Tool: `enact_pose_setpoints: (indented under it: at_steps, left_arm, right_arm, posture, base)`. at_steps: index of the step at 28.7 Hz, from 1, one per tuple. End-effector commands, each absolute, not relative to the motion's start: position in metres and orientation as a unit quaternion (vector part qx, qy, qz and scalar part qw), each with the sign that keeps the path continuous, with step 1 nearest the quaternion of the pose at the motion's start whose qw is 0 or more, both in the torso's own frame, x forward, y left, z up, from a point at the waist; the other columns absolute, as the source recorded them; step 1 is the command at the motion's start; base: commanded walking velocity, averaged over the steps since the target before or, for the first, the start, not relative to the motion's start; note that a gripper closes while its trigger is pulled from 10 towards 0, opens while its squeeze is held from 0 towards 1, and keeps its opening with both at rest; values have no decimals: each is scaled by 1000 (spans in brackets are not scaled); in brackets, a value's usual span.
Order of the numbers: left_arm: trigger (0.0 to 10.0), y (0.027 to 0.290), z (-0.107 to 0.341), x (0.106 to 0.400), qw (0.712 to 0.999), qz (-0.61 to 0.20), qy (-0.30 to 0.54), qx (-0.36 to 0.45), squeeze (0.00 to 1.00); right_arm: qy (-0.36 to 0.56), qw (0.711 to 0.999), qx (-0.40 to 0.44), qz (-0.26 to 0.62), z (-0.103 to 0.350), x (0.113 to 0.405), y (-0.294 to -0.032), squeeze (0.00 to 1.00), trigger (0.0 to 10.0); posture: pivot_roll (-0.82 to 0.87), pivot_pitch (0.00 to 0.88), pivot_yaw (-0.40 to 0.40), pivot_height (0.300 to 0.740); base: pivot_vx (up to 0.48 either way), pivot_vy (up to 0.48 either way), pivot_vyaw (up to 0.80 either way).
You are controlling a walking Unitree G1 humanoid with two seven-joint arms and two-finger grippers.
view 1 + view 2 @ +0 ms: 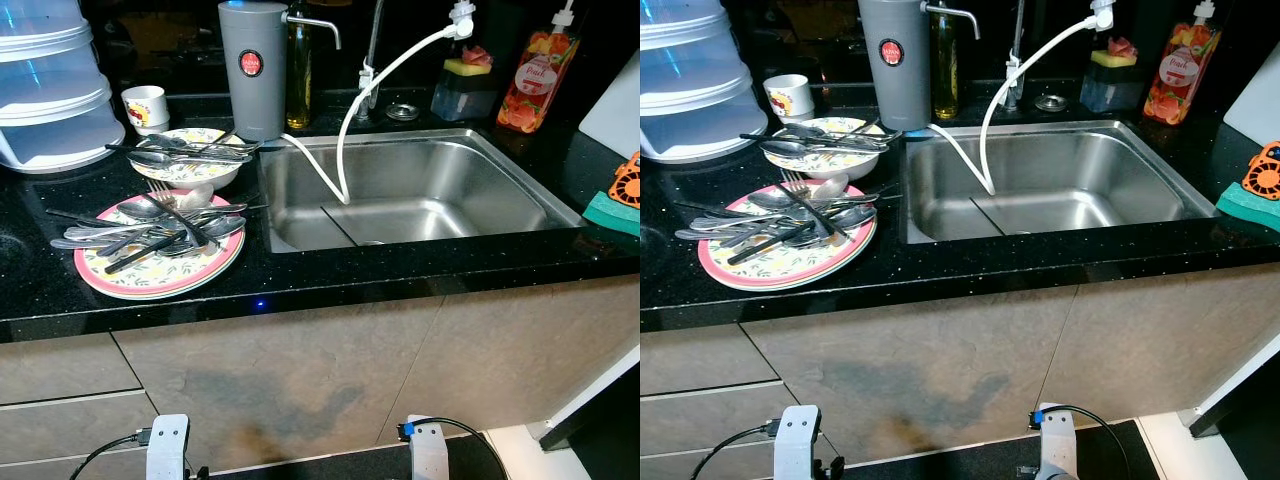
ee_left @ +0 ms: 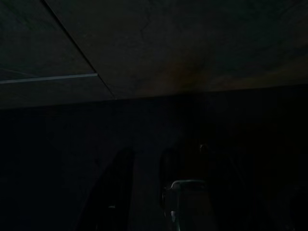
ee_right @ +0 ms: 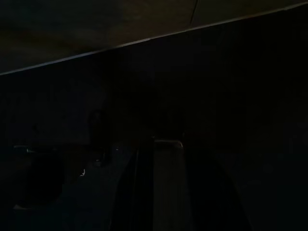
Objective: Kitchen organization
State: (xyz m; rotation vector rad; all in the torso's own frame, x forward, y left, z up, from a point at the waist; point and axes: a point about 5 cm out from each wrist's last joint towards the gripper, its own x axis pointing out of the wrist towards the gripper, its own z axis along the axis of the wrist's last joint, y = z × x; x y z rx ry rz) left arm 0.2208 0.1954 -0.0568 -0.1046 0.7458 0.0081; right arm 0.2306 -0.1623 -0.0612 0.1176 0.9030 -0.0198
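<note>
A pink-rimmed floral plate [image 1: 130,280] lies on the black counter left of the sink, piled with several spoons, forks and knives [image 1: 160,228]. Behind it a floral bowl [image 1: 185,172] carries more cutlery across its rim. The steel sink [image 1: 480,190] is bare, with a white hose [image 1: 345,150] hanging into it. Both arms hang idle low in front of the cabinet: the left arm [image 1: 167,445] and the right arm [image 1: 428,450]. In the dark wrist views the left gripper [image 2: 144,192] and right gripper [image 3: 159,187] are only dim shapes.
A grey canister [image 1: 254,70], an oil bottle [image 1: 299,80] and a small cup [image 1: 146,106] stand at the back. Stacked clear containers [image 1: 50,90] are far left. A soap bottle [image 1: 538,70] and sponge holder [image 1: 465,85] stand behind the sink; a green sponge [image 1: 612,212] lies right.
</note>
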Motion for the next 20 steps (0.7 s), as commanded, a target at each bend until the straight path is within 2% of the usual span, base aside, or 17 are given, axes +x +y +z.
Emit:
enact_pose_setpoints:
  at_steps: [1, 20]
  left_arm:
    - [10000, 195, -61, 214, 926, 9, 372, -55, 0]
    - [10000, 194, -61, 216, 925, 9, 377, -55, 0]
  right_arm:
    - [449, 891, 67, -16, -66, 223, -161, 0, 10000]
    - [452, 889, 67, -20, -67, 222, -162, 0, 10000]
  posture:
    - [-1, 107, 15, 740]
    - [-2, 124, 20, 740]
  base:
    - [0, 0, 0]
    - [0, 0, 0]
